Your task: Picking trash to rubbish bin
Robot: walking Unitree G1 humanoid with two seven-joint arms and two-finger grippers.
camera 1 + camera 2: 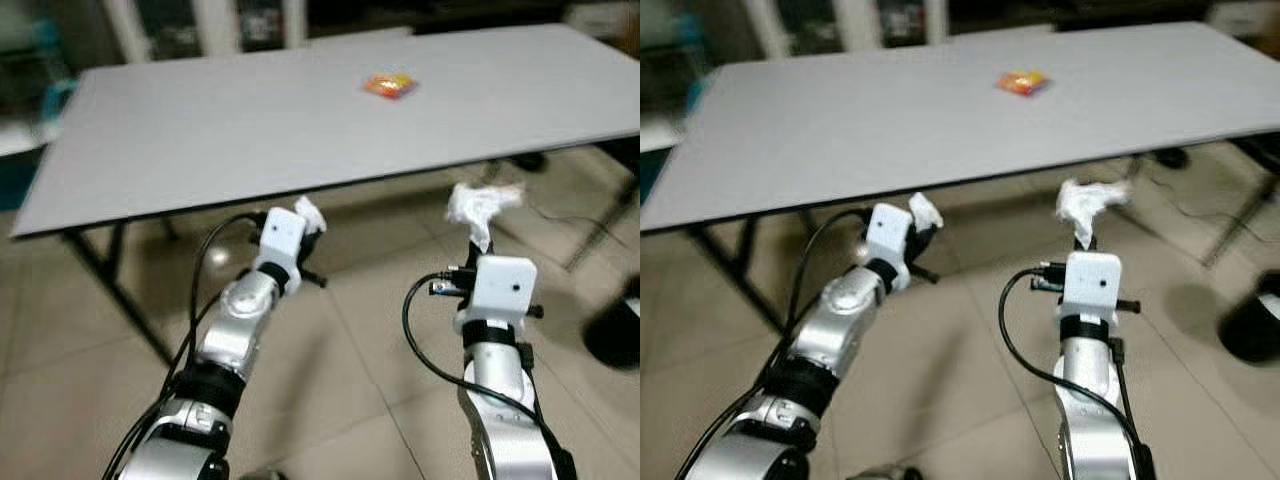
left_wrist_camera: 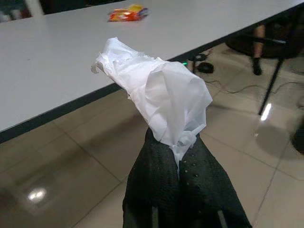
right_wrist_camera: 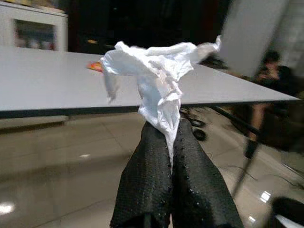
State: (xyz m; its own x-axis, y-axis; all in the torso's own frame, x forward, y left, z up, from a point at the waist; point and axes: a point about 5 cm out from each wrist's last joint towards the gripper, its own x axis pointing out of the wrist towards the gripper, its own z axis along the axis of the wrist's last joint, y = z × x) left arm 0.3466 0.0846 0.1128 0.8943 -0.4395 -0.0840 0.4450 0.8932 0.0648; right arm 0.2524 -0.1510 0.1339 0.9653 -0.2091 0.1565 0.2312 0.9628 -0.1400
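Left gripper [image 2: 179,164]: 2 black fingers pressed together on a crumpled white tissue [image 2: 156,90], held in the air near the front edge of the table, over the floor.
Right gripper [image 3: 172,142]: 2 black fingers clamped on a second crumpled white tissue wad [image 3: 154,71], raised above table-edge height, to the right of the left arm.
Left tissue position: sticks out past the fingertips, clear of the table and the floor.
Right tissue position: fans out above the fingertips, apart from the table edge.
Table: large grey rectangular tabletop [image 1: 250,120] on dark metal legs, far side of both arms.
Item on table: 1 small orange and yellow snack wrapper [image 1: 390,86], lying flat on the far right part of the tabletop, well apart from both grippers.
Floor: glossy beige tiles [image 1: 350,380] with dark joints, under both arms.
Far right, floor level: a dark round object [image 1: 1252,325], partly cut off by the edge; I cannot tell what it is.
Cables: black cable [image 1: 425,345] looping beside the right wrist.
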